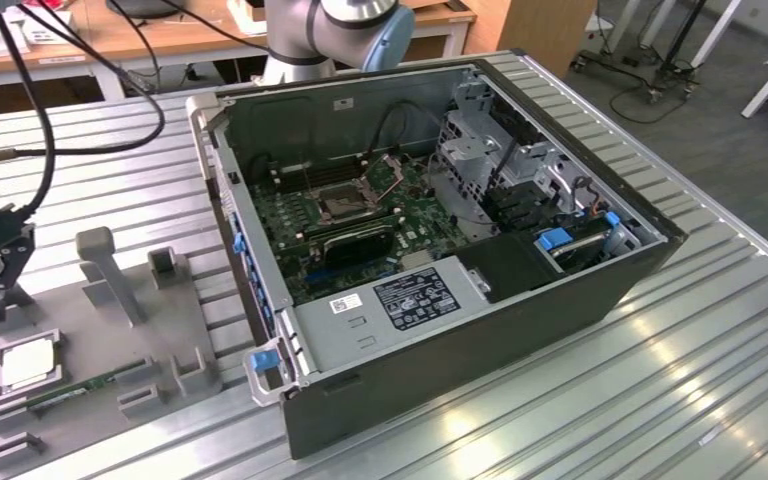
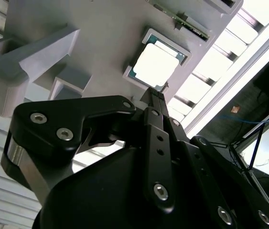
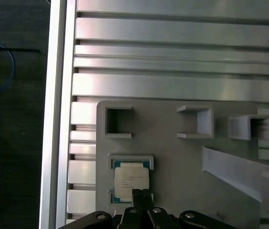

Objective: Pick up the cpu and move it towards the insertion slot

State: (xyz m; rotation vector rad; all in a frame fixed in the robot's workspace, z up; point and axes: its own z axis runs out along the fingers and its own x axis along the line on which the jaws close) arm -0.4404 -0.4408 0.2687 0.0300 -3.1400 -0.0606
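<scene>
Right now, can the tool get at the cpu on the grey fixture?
Probably yes. The cpu lies face up in its open nest on the grey fixture, nothing over it, and the tool hangs right above its edge. Its fingers look shut, though.

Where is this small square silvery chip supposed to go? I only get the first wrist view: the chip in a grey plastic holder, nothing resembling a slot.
Observer: The exterior view shows the insertion slot, a square dark socket with a silvery metal frame, on the green board inside an open black computer case.
Operator: Which side of that case is the holder on?
Observer: On the exterior view's left of it: the cpu lies in the grey holder on the ribbed metal table, apart from the case.
</scene>
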